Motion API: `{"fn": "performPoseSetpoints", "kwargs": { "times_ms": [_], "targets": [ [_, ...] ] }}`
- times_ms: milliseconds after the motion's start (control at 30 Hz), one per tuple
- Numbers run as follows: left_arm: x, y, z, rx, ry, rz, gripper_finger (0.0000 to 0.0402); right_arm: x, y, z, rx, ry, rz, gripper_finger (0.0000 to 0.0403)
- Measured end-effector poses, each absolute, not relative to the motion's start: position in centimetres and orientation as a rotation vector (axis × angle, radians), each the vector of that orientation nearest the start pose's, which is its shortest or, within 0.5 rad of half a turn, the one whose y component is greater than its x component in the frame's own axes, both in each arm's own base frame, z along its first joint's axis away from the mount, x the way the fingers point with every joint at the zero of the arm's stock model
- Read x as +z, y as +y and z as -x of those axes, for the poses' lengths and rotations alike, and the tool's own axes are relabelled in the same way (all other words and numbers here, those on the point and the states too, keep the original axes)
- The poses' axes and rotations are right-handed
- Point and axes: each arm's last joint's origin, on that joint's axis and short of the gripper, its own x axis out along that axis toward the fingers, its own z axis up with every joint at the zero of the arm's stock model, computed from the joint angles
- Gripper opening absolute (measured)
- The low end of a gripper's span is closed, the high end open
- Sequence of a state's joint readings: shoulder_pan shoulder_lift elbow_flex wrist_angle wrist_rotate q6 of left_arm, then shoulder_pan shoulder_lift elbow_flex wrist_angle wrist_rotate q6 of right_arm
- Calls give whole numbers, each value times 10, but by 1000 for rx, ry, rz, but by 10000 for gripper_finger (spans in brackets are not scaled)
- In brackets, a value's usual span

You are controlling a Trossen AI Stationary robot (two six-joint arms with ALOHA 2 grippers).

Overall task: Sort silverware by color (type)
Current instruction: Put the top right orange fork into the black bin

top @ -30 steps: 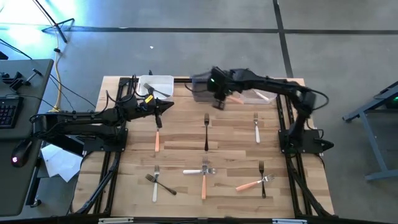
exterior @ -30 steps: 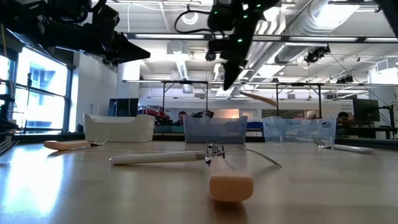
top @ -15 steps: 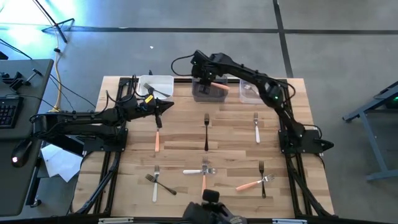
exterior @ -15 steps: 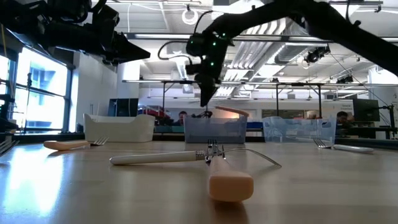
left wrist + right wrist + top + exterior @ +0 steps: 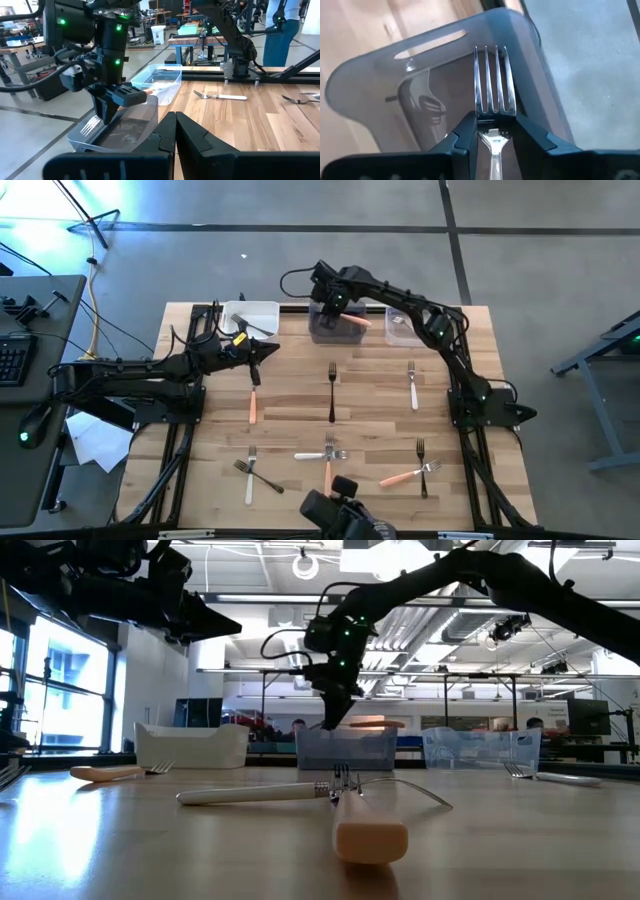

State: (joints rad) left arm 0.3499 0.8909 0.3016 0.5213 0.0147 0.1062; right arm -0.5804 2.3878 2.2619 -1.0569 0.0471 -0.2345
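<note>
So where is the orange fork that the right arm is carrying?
In the high view, the orange fork sits in the right claw over the grey middle bin at the table's far edge, between the white bin and the clear bin.

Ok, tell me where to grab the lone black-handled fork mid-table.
Probably best: take the black-handled fork mid-handle, coming straight down from above, fingers closing across its width. It lies flat, tines toward the grey bin, with bare wood on both sides.

Three bins line the table's far edge; the right gripper holds a fork over the middle one, other forks lying nearer
</note>
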Motion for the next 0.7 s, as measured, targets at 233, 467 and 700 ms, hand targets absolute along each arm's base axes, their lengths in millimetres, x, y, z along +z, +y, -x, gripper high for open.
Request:
{"fn": "performPoseSetpoints", "kwargs": {
  "times_ms": [233, 467, 700],
  "targets": [
    [216, 64, -176, 331, 85, -94, 0, 236, -277, -419, -446, 1148, -165, 83],
    [216, 64, -176, 331, 85, -94, 0, 237, -278, -422, -466, 1096, -217, 83],
    [216, 64, -176, 331, 85, -93, 0, 234, -279, -421, -501, 1102, -250, 83]
  ]
}}
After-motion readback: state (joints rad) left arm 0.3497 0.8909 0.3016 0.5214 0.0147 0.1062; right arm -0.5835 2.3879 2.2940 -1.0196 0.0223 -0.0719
